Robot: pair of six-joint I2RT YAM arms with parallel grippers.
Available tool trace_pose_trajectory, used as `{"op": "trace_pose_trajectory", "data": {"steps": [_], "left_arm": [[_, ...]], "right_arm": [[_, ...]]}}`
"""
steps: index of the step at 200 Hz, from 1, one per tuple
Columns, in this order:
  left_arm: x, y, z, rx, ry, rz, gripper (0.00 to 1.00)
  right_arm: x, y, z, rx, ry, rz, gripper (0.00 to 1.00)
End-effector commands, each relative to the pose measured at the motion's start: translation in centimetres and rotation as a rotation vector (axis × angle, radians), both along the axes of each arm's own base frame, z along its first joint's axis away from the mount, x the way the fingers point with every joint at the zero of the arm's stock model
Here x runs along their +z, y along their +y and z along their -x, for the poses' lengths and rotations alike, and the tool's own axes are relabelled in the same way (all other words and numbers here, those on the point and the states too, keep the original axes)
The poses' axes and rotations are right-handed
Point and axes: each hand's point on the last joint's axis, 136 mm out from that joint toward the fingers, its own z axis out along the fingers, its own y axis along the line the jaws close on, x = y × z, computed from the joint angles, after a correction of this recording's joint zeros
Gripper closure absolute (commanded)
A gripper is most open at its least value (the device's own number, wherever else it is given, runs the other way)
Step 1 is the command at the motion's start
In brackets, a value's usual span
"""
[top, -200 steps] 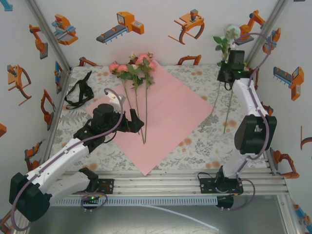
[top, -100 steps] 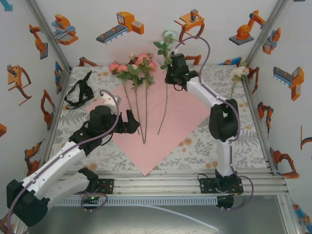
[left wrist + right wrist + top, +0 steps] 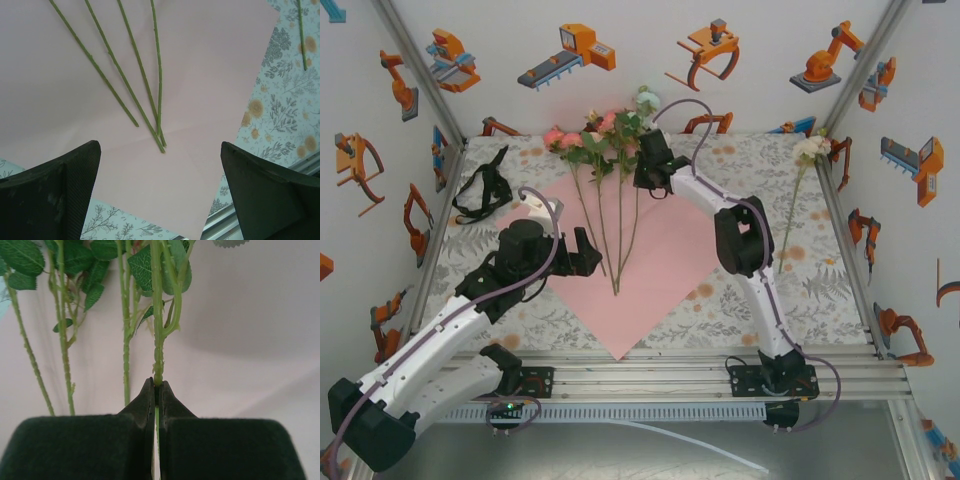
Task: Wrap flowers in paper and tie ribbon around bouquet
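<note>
On the floral-patterned worktop lies the large thin sheet of paper, pale pink face up and turned so that one corner points to the near edge. Across it rest the artificial flowers, long thin green stalks with pink and peach blooms bunched at the far corner. Their lower ends fan in to almost one spot near the sheet's middle.

The right arm's jaws are pressed shut on the thorny green stalk of a fourth stem, just below its leaves. Its pale bloom stands above the pink ones. From the left wrist view this stalk runs down to meet the other three on the paper, its tip just beside theirs.

The left arm's jaws stand wide apart and hold nothing. They hang over the near-left part of the sheet, with both dark fingers framing the stalk ends.

A further stem with a cream-white bloom lies off the paper on the right side of the worktop, near the wall. The long narrow black fabric ribbon sits in a limp loop at the far left, just clear of the sheet's left corner.
</note>
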Motion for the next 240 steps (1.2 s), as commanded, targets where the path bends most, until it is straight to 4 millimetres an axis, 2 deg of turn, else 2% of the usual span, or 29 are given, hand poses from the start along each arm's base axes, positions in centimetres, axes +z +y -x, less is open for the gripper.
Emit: {"op": "trace_pose_trajectory", "data": {"steps": [1, 38, 61, 95, 109, 142, 169, 193, 213, 226, 240], "left_arm": [[1.3, 0.2, -0.2, 0.008, -0.025, 0.01, 0.03], [1.2, 0.0, -0.3, 0.007, -0.022, 0.012, 0.03], [1.1, -0.3, -0.4, 0.001, -0.016, 0.014, 0.03], [1.2, -0.3, -0.4, 0.0, -0.016, 0.015, 0.03], [1.3, -0.4, -0.4, -0.004, -0.018, 0.019, 0.03], [2.1, -2.0, 0.1, -0.09, -0.037, 0.069, 0.03], [3.5, -3.9, 1.1, -0.207, -0.072, 0.151, 0.03], [4.7, -5.2, 1.8, -0.279, -0.09, 0.225, 0.03], [5.0, -6.1, 2.0, -0.317, -0.083, 0.255, 0.03], [4.7, -6.4, 2.1, -0.331, -0.076, 0.256, 0.03], [4.4, -6.7, 2.1, -0.34, -0.07, 0.254, 0.03]], "right_arm": [[0.3, -0.6, -0.3, -0.029, 0.005, 0.005, 0.96], [-0.4, -0.7, 0.2, -0.013, 0.021, 0.024, 0.81], [0.4, -0.8, 0.2, -0.002, 0.009, 0.024, 0.74], [3.9, -1.6, 0.5, 0.015, -0.054, 0.056, 0.63], [6.2, -2.2, 0.9, 0.022, -0.091, 0.065, 0.61], [11.0, -4.8, 2.1, 0.025, -0.171, 0.097, 0.58], [14.7, -8.8, 3.2, -0.008, -0.248, 0.155, 0.54], [16.5, -14.3, 3.8, -0.061, -0.307, 0.271, 0.49], [16.5, -20.2, 4.1, -0.135, -0.31, 0.364, 0.43], [16.2, -24.4, 4.2, -0.202, -0.291, 0.388, 0.28], [15.2, -28.7, 4.3, -0.258, -0.255, 0.405, 0.26]]}}
